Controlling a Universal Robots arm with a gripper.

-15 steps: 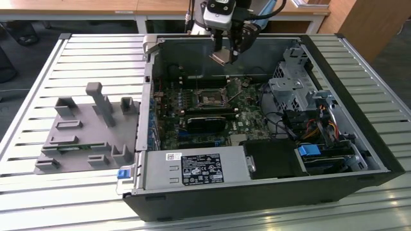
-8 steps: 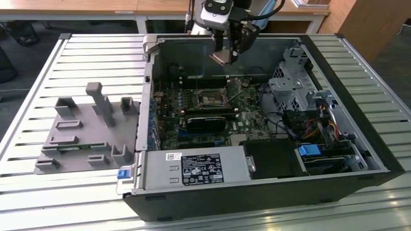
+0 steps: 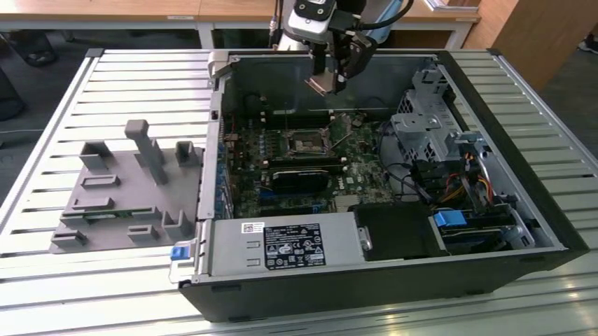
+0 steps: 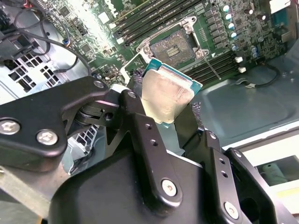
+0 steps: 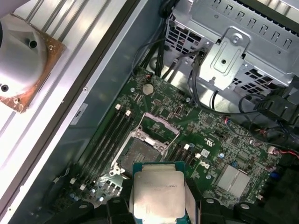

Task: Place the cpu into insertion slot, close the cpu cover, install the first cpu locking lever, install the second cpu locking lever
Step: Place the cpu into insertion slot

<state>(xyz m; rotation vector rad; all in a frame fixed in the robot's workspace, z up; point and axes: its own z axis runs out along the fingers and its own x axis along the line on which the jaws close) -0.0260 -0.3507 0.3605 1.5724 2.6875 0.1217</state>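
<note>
My gripper (image 4: 163,114) has its jaws closed onto two opposite edges of the cpu (image 4: 167,93), parted no wider than the chip itself, with a black finger (image 4: 135,112) pressing on each side. In the second wrist view the pale metal lid of the chip faces the camera and its green rim is turned toward the board. The first wrist view shows the same hold, with the cpu (image 5: 158,196) pinched at the gripper (image 5: 159,207) and its flat top toward the lens. The chip is square, so I see no long axis. In the exterior view the cpu (image 3: 323,85) hangs tilted rather than level with the board. There the arm (image 3: 313,17) comes down from above the far wall of the open computer case (image 3: 374,287), and the gripper (image 3: 329,82) points downward, high over the motherboard (image 3: 360,157). The cpu is in the air, well apart from the insertion slot (image 3: 306,142), which sits lower on the green board, nearer the camera. In both wrist views the insertion slot (image 5: 140,151) (image 4: 175,46) lies bare with its dark centre showing. In the first wrist view the cpu cover (image 5: 161,123) stands swung up off it, and the long memory slots (image 5: 110,137) run just beside the socket. The case rests on a slatted table (image 3: 56,105), with a grey fixture (image 3: 122,189) on the exterior view's left
</note>
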